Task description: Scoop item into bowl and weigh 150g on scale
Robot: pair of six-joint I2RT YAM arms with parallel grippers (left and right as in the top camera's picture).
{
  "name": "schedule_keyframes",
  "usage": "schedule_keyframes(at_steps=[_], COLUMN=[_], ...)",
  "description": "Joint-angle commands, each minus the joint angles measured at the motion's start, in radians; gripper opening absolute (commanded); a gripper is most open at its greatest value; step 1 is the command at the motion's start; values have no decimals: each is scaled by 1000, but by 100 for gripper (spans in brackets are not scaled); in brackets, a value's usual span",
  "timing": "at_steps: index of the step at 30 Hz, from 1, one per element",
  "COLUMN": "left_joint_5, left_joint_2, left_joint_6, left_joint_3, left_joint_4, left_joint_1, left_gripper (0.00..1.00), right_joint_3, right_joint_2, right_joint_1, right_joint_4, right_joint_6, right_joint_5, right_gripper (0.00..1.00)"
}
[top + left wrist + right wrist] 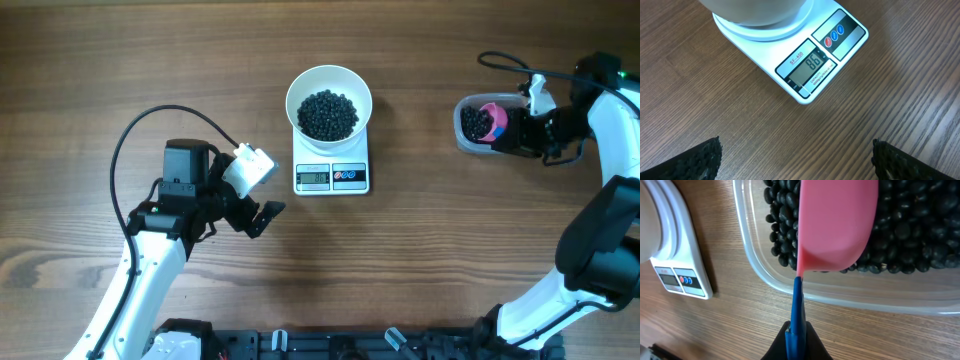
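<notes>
The white bowl (329, 92) stands on the white scale (332, 177) at table centre and holds a heap of small black beans, the item (328, 114). The scale's display (812, 67) is lit with a two-digit reading. More of the item (910, 235) fills a clear plastic container (468, 138) at the right. My right gripper (797, 342) is shut on the blue handle (797, 310) of a pink scoop (837, 225), whose head is over the beans in the container. My left gripper (797, 157) is open and empty above bare wood, just left of and in front of the scale.
A black cable (150, 120) loops over the table behind the left arm. The right arm's links (610, 230) run down the right edge. The container's near wall (840, 292) lies between the right gripper and the beans.
</notes>
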Motion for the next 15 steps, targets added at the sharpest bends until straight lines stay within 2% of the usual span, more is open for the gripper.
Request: schedule_keyframes(at_steps=[1,15], left_joint_5=[19,19], left_joint_2=[-9,-9], left_joint_6=[18,18], left_joint_3=[-10,-10], left_joint_4=[2,2], left_joint_1=[-6,-6], left_gripper=[100,100], right_joint_3=[5,-9], right_joint_2=[5,44], right_joint_1=[11,49], right_joint_4=[2,23], right_joint_6=[-37,-16], right_joint_5=[-61,-50], right_gripper=[4,4])
